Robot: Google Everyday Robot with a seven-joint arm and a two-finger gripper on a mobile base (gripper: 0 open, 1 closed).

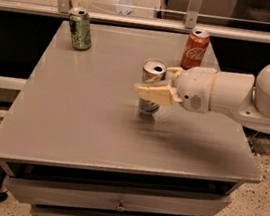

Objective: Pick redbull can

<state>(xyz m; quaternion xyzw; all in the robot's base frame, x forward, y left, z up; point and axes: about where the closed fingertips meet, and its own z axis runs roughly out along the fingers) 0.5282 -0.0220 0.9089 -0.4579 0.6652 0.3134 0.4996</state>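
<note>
Cream parallel-jaw gripper [154, 80] sits around the slim silver-and-blue metal redbull can [153, 71], closure cannot be told; recommend a square mid-height squeeze, then a vertical lift.

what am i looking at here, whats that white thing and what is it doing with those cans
The white thing is a robot arm reaching in from the right. The tan part at its end is the gripper, its claw for picking things up. There is only one camera, looking down on a grey table with drawers below. Three drink cans stand on the table: a green can at the back left, a red Coca-Cola can at the back right and the slim silver redbull can in the middle. The gripper is at the redbull can, partly covering its front. I cannot tell whether it has hold of it.
</note>
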